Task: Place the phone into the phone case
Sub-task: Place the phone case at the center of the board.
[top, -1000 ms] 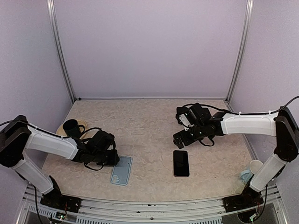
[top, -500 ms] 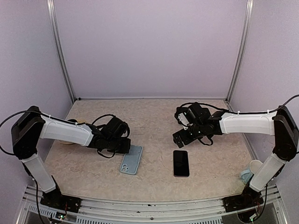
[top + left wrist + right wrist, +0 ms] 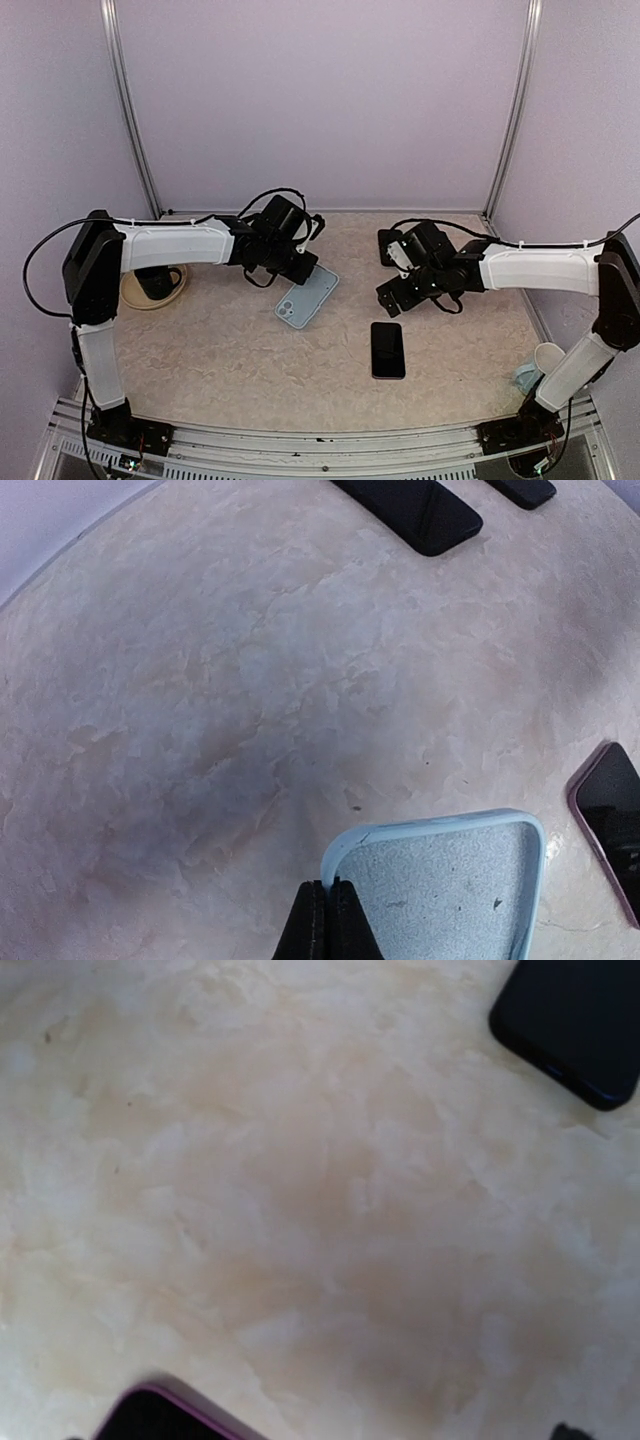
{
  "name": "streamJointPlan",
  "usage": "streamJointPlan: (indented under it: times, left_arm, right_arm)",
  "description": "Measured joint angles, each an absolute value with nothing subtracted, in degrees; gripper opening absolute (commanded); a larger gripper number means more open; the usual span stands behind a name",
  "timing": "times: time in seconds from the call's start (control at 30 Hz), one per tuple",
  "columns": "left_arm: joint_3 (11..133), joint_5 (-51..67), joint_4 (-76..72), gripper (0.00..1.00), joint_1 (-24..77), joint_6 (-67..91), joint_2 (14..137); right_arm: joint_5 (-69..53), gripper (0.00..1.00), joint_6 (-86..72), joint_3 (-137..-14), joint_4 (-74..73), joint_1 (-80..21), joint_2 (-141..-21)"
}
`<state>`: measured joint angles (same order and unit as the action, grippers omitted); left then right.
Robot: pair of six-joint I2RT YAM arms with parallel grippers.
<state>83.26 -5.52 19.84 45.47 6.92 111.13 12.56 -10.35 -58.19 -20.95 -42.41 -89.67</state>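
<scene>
Left jaws are almost closed, fingertips point(image 3: 315, 925) pinching one rim of the light-blue case point(image 3: 307, 298). The case sticks out from them, tilted. The left wrist view shows its lined inside facing up. I can't tell whether the far end touches the table point(image 3: 230, 350).

Right jaws hover over bare table just behind the phone point(image 3: 387, 350) and seem to hold nothing. They are wide open.

The phone lies flat with a dark screen up and a pinkish edge. It's near the case but apart, to its right and closer to the arm bases.

My read: the step is bringing the case over to the phone.
- The rim pinch is thin, so I'd go slow with no twisting.
- Lay the case flat, open side up, just beside the phone with the long sides parallel.
- Match the camera-cutout end to the phone's camera end.
- The left arm could then brace the case while the right takes the phone by its long edges, seats one end first and presses the rest in.

No brand, label or writing readable on the case, the phone or the arms.
</scene>
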Motion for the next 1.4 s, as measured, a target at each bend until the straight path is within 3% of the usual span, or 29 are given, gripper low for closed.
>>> streamJointPlan:
  times: [0.43,0.73,0.87,1.03,1.4]
  left_arm:
    - [91.4,-1.5,30.5,0.00,43.0,-16.5,118.5]
    - [92.5,1.5,31.9,0.00,41.7,-23.3,119.5]
    - [93.0,1.8,31.9,0.05,41.9,-24.3,121.0]
    - [93.0,1.8,32.4,0.20,41.9,-25.0,122.1]
    - [93.0,-0.7,31.6,0.72,42.2,-23.6,122.1]
  right_arm:
    - [13.1,1.00,-10.0,-54.9,-21.1,-41.5,-85.0]
    - [12.4,1.00,-9.6,-54.2,-21.3,-41.5,-84.2]
    - [11.7,1.00,-9.0,-53.9,-21.9,-41.5,-83.2]
    - [11.7,1.00,-9.0,-53.3,-24.3,-41.5,-82.1]
    - [10.1,1.00,-12.2,-47.7,-27.3,-41.5,-78.0]
